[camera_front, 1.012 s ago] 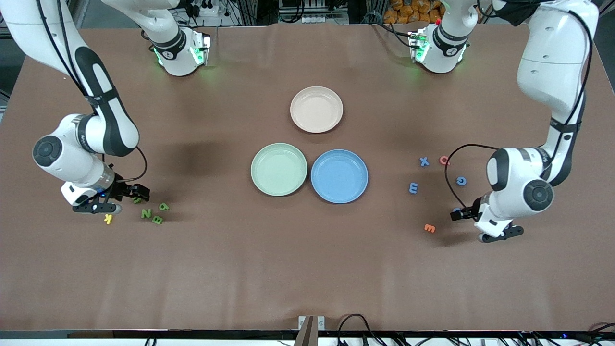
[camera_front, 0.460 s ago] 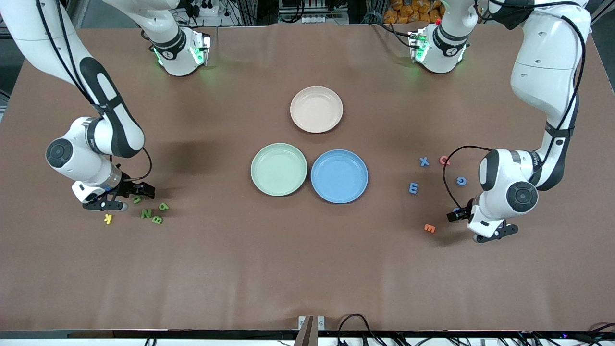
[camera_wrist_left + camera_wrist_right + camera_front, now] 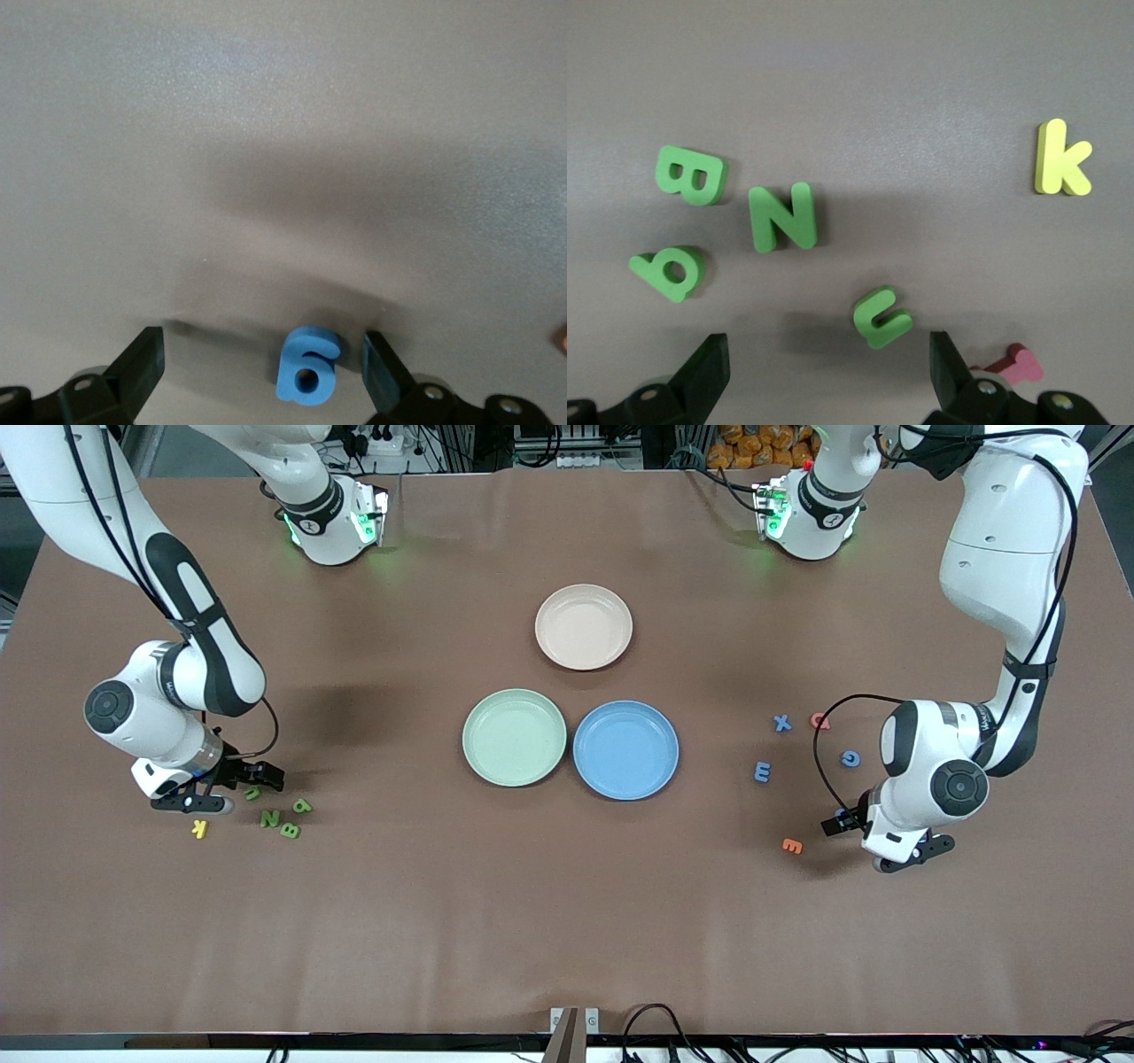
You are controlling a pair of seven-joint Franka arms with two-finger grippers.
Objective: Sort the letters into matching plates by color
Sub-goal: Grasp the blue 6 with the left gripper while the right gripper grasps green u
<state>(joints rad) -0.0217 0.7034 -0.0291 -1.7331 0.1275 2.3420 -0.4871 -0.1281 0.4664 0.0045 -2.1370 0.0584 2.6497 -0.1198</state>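
Note:
The mint green plate (image 3: 514, 737) and the blue plate (image 3: 625, 749) sit side by side mid-table. Green letters (image 3: 269, 818) lie toward the right arm's end. My right gripper (image 3: 217, 793) is open, low over them. In the right wrist view the hooked green letter (image 3: 881, 316) lies just ahead of the open gripper (image 3: 824, 372), near one finger. Blue letters (image 3: 763, 771) lie toward the left arm's end. My left gripper (image 3: 886, 840) is open there. In the left wrist view a blue 6-shaped piece (image 3: 307, 365) lies between the open gripper's (image 3: 261, 372) fingers, close to one.
A beige-pink plate (image 3: 584, 626) sits farther from the front camera than the two plates. A yellow K (image 3: 200, 829) and a pink piece (image 3: 1014, 363) lie by the green letters. A red letter (image 3: 819, 721) and an orange letter (image 3: 792, 846) lie among the blue ones.
Both arms have lowered a little toward the table. The right gripper now sits closer to the hooked green letter. Both grippers stayed open.

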